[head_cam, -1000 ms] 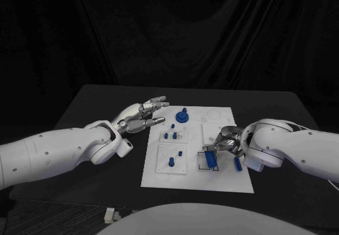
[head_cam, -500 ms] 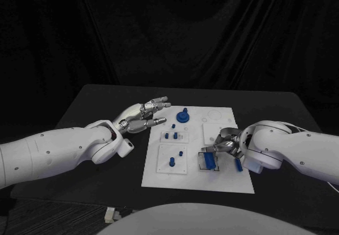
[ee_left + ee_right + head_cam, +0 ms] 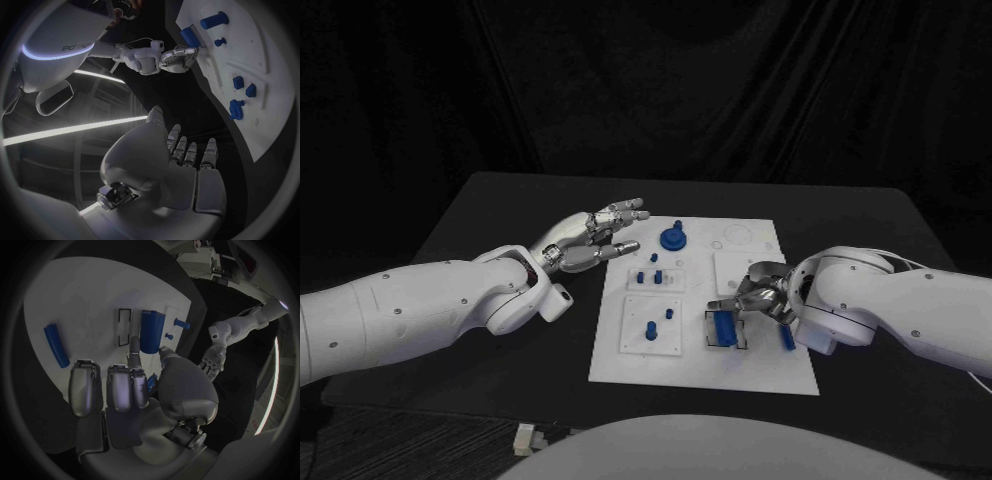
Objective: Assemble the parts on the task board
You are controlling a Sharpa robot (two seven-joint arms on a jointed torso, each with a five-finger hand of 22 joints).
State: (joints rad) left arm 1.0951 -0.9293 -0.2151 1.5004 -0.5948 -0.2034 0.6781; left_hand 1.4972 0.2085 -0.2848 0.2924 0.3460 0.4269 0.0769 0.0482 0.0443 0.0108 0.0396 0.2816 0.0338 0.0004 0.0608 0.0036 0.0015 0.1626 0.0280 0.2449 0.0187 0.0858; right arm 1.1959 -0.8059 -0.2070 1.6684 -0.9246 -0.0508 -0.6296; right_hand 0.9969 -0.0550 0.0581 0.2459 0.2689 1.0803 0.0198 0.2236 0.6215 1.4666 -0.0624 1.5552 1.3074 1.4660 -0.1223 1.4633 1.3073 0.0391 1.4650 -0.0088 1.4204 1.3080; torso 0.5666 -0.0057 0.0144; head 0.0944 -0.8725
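On the white task board [image 3: 704, 345], beside a framed slot, lies the blue block [image 3: 150, 330], small, rigid and probably light and slick, best pinched across its long sides by the right hand [image 3: 759, 296], whose fingers are closed on it, while the left hand [image 3: 594, 238] hovers spread and empty.

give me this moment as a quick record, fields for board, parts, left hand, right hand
board: white task board on the black table
parts: blue block, blue bar, blue round part
left hand: left hand open, above the table beside the board
right hand: right hand over the board, fingertips gripping the block
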